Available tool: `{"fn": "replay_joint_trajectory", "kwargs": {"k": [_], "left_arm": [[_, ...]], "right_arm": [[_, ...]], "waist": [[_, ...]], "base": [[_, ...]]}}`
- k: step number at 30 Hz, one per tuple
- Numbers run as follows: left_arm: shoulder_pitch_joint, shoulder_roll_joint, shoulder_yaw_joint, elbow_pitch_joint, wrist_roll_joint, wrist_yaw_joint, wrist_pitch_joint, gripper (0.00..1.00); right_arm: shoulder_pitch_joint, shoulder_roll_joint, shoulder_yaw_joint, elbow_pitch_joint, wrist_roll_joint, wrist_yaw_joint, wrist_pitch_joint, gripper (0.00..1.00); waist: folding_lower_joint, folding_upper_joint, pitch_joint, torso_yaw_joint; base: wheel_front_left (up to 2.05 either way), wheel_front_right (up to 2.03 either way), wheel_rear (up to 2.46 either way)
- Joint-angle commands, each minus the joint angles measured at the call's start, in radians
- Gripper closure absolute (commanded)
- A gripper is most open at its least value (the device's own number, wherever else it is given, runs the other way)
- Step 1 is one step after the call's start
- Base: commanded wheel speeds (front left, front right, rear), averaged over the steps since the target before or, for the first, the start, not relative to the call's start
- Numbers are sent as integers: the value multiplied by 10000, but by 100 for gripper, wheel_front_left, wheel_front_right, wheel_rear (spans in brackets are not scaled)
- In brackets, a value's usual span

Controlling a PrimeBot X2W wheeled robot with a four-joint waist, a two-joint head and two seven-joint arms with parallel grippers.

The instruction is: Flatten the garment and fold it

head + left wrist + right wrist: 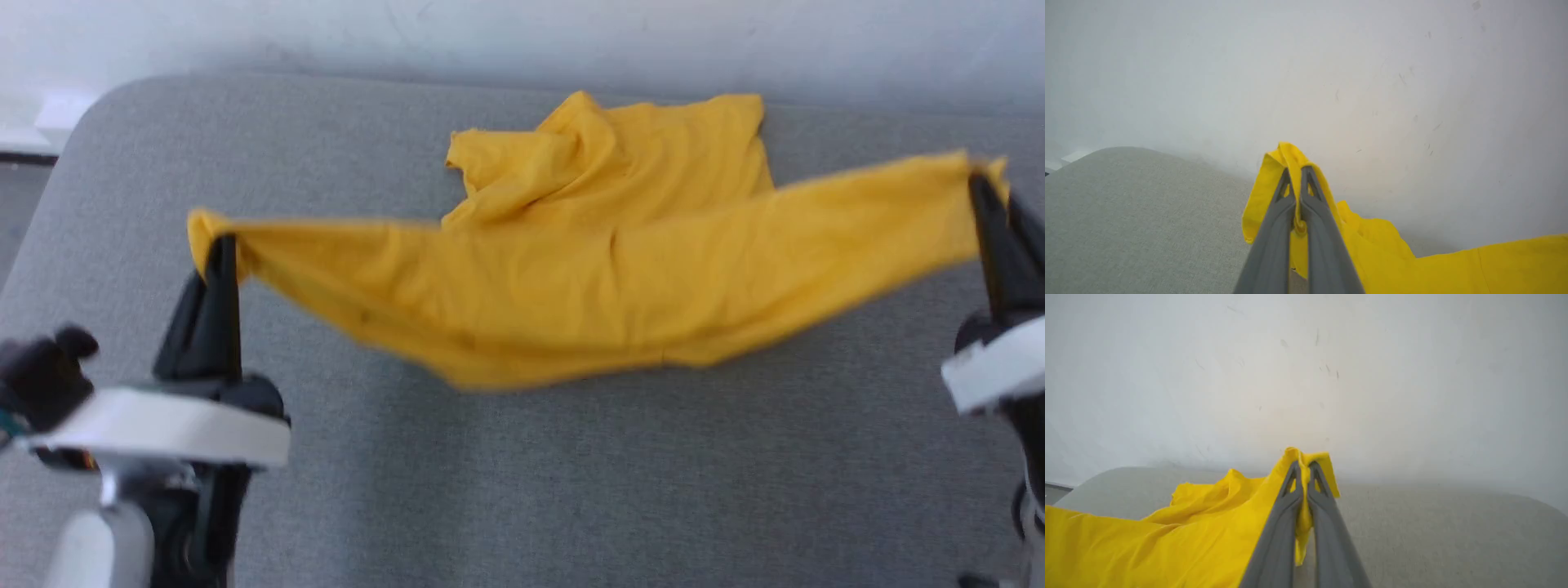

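The bright yellow T-shirt (588,278) hangs stretched between my two grippers above the grey padded surface (490,474), sagging in the middle, with its far part still bunched on the surface near the back. My left gripper (220,245) is shut on the shirt's left corner; the left wrist view shows yellow cloth (1278,171) pinched between the grey fingers (1269,241). My right gripper (984,188) is shut on the right corner, where the T-shirt (1167,535) drapes off to the left of the fingers (1327,535). The white patch is visible beyond the surface's back-left corner.
A pale wall (522,33) runs close behind the surface's far edge. The surface's rounded left corner (106,98) borders a darker floor strip (20,204). Bare grey padding lies in front of the shirt.
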Motion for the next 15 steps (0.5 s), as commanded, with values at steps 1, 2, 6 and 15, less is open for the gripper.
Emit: {"fn": "replay_joint_trajectory", "kwargs": {"k": [1,2,6,15], "left_arm": [[-471,74,39,-66,79,49,74,100],[-872,113,42,-74,106,102,179,100],[-2627,432,-132,-63,268,191,886,100],[-5951,1340,-252,109,317,461,3078,100]], "right_arm": [[-442,33,89,-119,51,-7,-143,100],[-832,27,157,-184,34,-7,-254,100],[-2509,-229,534,-262,-70,-7,-523,100],[-5719,-612,1318,378,392,-7,422,100]], "waist": [[0,0,-565,-444],[0,0,-671,-503],[0,0,-1121,-755],[0,0,-1576,-1368]], "base": [[0,0,0],[0,0,0],[0,0,0],[0,0,0]]}}
